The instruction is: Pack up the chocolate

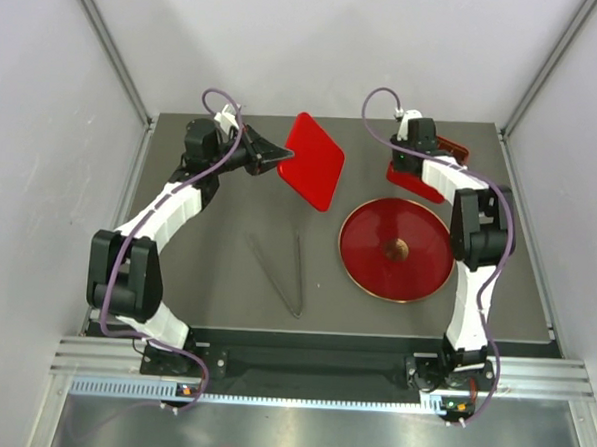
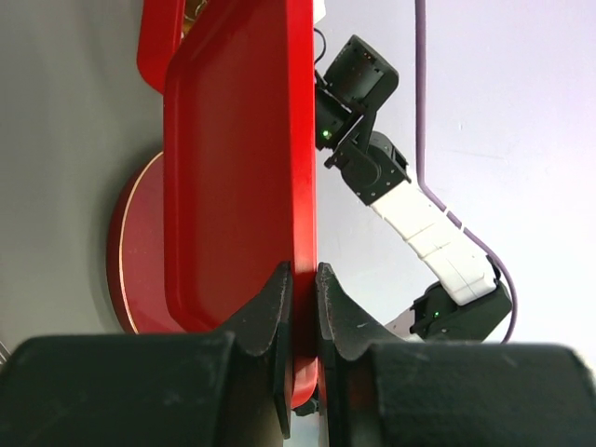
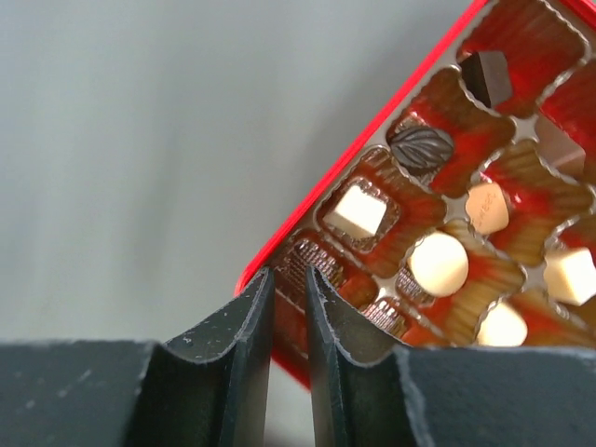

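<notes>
Several chocolate pieces sit in the cups of a red box (image 3: 279, 237): a cream cube (image 3: 358, 210), a cream round (image 3: 438, 264), a tan piece (image 3: 486, 207), a dark leaf-shaped one (image 3: 421, 146) and a dark cube (image 3: 487, 76). My right gripper (image 3: 289, 272) is shut on the box's near corner. In the top view this gripper (image 1: 419, 155) covers most of the box (image 1: 406, 178) at the back right. My left gripper (image 1: 282, 158) is shut on the edge of the flat red lid (image 1: 314, 162) and holds it tilted above the table, left of the box. The left wrist view shows the fingers (image 2: 279, 307) pinching the lid's rim (image 2: 237, 168).
A round red plate (image 1: 371, 272) with a gold-brown emblem (image 1: 396, 251) lies at the right middle, just in front of the box. Thin grey metal tongs (image 1: 281, 268) lie in the table's middle. Grey walls stand close on both sides.
</notes>
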Motion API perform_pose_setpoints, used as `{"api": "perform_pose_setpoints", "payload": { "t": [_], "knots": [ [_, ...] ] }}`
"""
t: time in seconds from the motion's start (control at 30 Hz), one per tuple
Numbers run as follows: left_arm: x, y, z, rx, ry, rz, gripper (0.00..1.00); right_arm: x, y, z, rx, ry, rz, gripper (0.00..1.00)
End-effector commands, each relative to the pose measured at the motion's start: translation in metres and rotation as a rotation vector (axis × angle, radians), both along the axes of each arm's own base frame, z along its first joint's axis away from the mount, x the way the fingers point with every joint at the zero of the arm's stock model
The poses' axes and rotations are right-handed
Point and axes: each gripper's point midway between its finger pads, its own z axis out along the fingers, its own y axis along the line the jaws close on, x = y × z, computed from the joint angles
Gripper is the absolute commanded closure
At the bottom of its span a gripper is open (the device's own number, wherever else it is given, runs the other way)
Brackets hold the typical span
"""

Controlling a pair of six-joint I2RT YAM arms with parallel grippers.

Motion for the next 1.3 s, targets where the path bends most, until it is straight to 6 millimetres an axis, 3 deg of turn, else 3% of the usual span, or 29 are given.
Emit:
{"api": "perform_pose_setpoints", "payload": {
  "t": [0.0,0.17,0.27,0.37,0.47,0.53,0.57,0.6,0.67,0.7,0.73,0.83,1.0,1.03,1.07,1.27],
  "knots": [
    [0.006,-0.001,0.023,-0.017,-0.122,0.0,1.0,-0.005,0.032,0.026,-0.005,-0.073,0.138,0.79],
    [0.015,0.001,0.016,-0.015,-0.121,0.018,1.0,-0.007,0.042,0.031,-0.007,-0.093,0.167,0.78],
    [0.014,-0.001,0.021,-0.062,-0.123,0.003,1.0,-0.001,0.033,0.053,0.01,-0.141,0.093,0.71],
    [0.01,-0.003,0.033,-0.124,-0.15,-0.017,1.0,0.001,0.032,0.1,0.038,-0.23,0.08,0.64],
    [0.005,-0.003,0.045,-0.157,-0.169,-0.029,1.0,-0.008,0.035,0.166,0.088,-0.34,0.09,0.54],
    [0.001,-0.003,0.053,-0.178,-0.182,-0.036,1.0,-0.016,0.037,0.187,0.123,-0.371,0.113,0.48],
    [0.0,-0.003,0.055,-0.185,-0.183,-0.037,1.0,-0.024,0.048,0.196,0.206,-0.363,0.147,0.45],
    [-0.002,-0.003,0.057,-0.192,-0.186,-0.04,1.0,-0.034,0.052,0.215,0.253,-0.38,0.172,0.42],
    [-0.005,-0.002,0.068,-0.228,-0.206,-0.046,1.0,-0.051,0.064,0.224,0.373,-0.348,0.236,0.29],
    [-0.006,-0.002,0.069,-0.245,-0.201,-0.049,1.0,-0.061,0.068,0.24,0.412,-0.375,0.264,0.26],
    [-0.009,-0.001,0.078,-0.286,-0.21,-0.061,1.0,-0.069,0.072,0.236,0.448,-0.356,0.283,0.19],
    [-0.014,0.0,0.094,-0.382,-0.218,-0.092,1.0,-0.103,0.094,0.259,0.61,-0.348,0.393,0.11],
    [-0.016,0.002,0.115,-0.488,-0.214,-0.12,1.0,-0.13,0.105,0.269,0.755,-0.33,0.442,0.1],
    [-0.016,0.003,0.116,-0.492,-0.213,-0.121,1.0,-0.136,0.108,0.262,0.811,-0.295,0.436,0.11],
    [-0.015,0.003,0.119,-0.503,-0.217,-0.115,1.0,-0.143,0.111,0.274,0.84,-0.336,0.487,0.11],
    [-0.015,-0.005,0.121,-0.531,-0.197,-0.12,1.0,-0.16,0.122,0.279,0.967,-0.313,0.557,0.14]
  ]
}}
